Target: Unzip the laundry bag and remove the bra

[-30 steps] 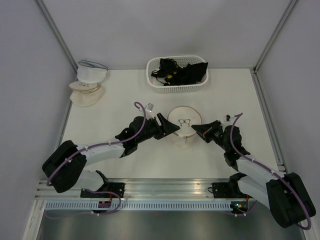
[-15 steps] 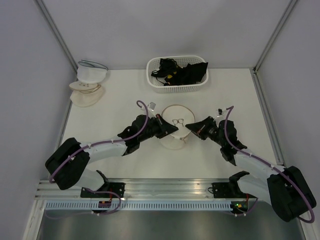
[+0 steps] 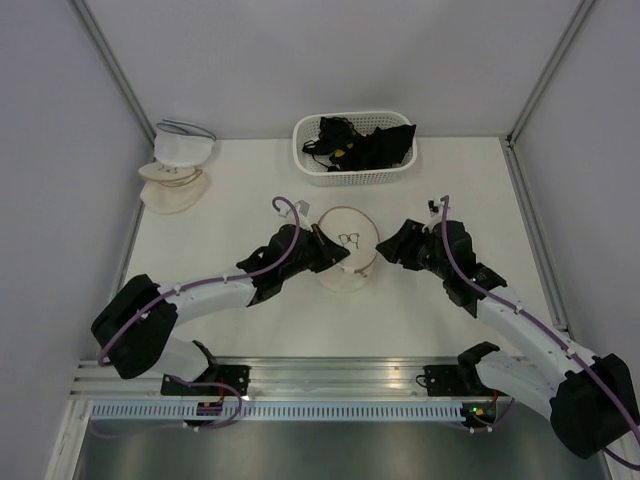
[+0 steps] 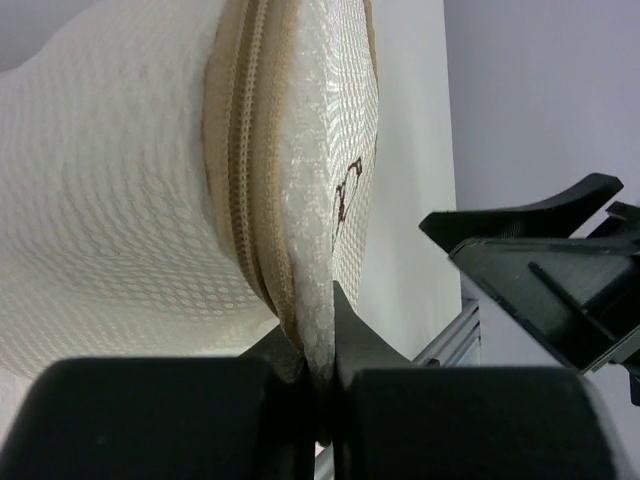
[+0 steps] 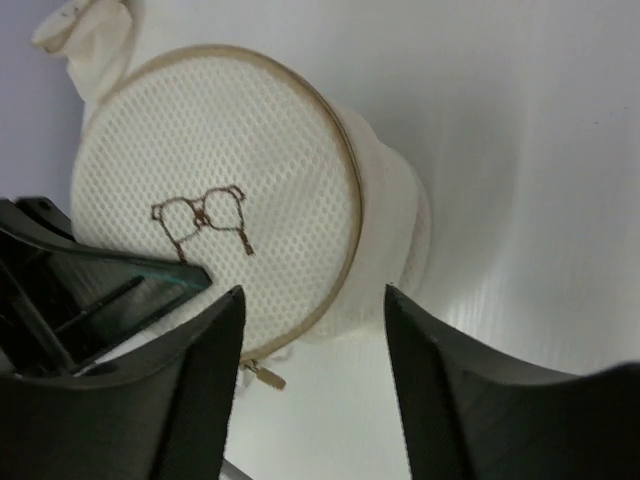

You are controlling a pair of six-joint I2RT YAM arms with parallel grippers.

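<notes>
The laundry bag (image 3: 349, 268) is a round cream mesh pouch lying tilted at the table's middle, its flat face with a small brown stitched figure turned up. My left gripper (image 3: 337, 256) is shut on the bag's edge; the left wrist view shows the mesh and the zip seam (image 4: 240, 180) pinched at my left gripper (image 4: 322, 345). My right gripper (image 3: 390, 249) stands open just right of the bag, touching nothing. In the right wrist view my right gripper (image 5: 312, 292) frames the bag (image 5: 230, 150), and a small metal zip pull (image 5: 262, 375) hangs at the rim. The bra is out of view.
A white basket (image 3: 352, 177) of black garments stands at the back centre. Stacked cream and white dome pouches (image 3: 174, 175) lie at the back left. Grey walls and metal posts close in both sides, and a rail runs along the near edge.
My left gripper closed on the bag's edge. My right gripper opened and let go of the bag. The bag shifted slightly left and tilted.
</notes>
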